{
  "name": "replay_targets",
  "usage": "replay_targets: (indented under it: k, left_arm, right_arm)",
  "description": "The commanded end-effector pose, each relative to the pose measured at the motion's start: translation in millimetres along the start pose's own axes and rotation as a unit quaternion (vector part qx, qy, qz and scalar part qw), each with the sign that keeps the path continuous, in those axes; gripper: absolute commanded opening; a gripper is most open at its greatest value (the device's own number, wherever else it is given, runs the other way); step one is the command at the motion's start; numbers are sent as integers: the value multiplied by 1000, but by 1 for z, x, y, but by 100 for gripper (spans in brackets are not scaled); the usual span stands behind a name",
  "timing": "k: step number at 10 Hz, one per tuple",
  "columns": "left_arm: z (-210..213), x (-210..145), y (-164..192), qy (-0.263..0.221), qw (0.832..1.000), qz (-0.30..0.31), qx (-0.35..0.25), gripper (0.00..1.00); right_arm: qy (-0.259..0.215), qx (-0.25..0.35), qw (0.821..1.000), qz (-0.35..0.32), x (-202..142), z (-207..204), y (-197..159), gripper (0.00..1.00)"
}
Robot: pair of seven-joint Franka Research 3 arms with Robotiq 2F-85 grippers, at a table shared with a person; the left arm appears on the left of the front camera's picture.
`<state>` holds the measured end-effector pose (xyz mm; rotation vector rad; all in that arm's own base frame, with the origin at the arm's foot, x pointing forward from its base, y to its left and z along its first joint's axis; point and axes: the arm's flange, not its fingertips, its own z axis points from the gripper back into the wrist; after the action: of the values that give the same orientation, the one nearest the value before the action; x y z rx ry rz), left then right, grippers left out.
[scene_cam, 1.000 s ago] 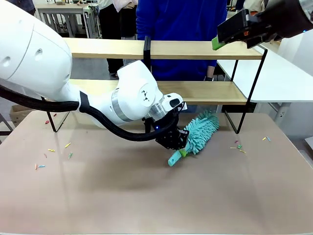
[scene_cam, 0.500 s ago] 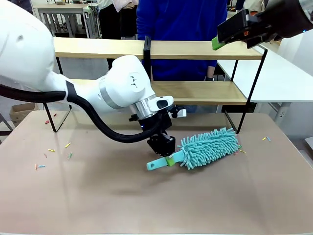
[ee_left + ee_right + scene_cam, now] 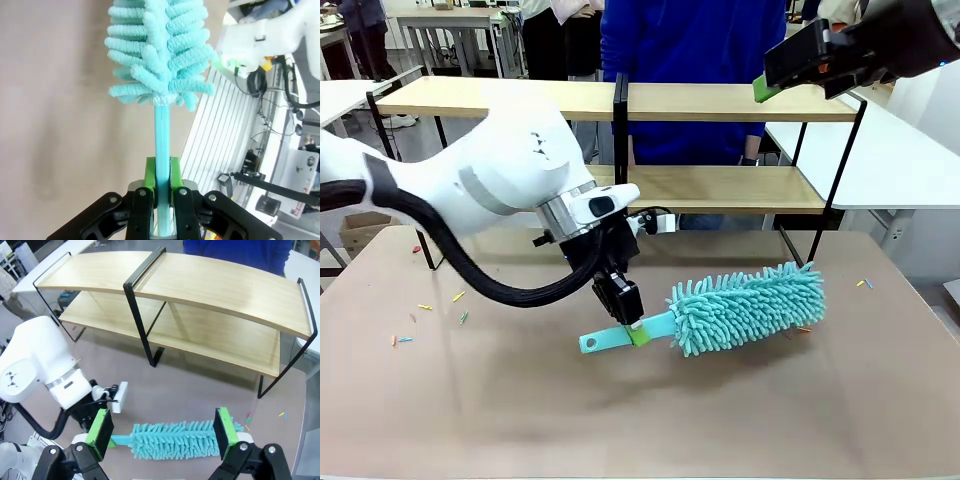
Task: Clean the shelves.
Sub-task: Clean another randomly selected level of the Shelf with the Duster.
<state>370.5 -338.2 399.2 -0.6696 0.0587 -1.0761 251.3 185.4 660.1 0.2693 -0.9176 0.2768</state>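
Beige tabletop before the shelves, left gripper clamping teal duster handle, right gripper jaws wide apart overhead

The shelves stand across the far part of the brown table, nearly as wide as it. They are two long light-wood boards, one above the other, held in a thin black metal frame with a black post at the middle. From the right wrist camera the shelves appear from above: both boards lie level and bare, the upper one overhanging the lower, with the frame's feet resting on the tabletop.
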Motion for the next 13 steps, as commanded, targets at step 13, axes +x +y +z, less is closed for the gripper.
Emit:
replay_targets:
  k: [13]
  left_arm:
    - [44, -102, -22, -56, 998, 38, 13, 13]
  right_arm:
    - [-1, 0, 1000, -1, 1, 0, -1, 100]
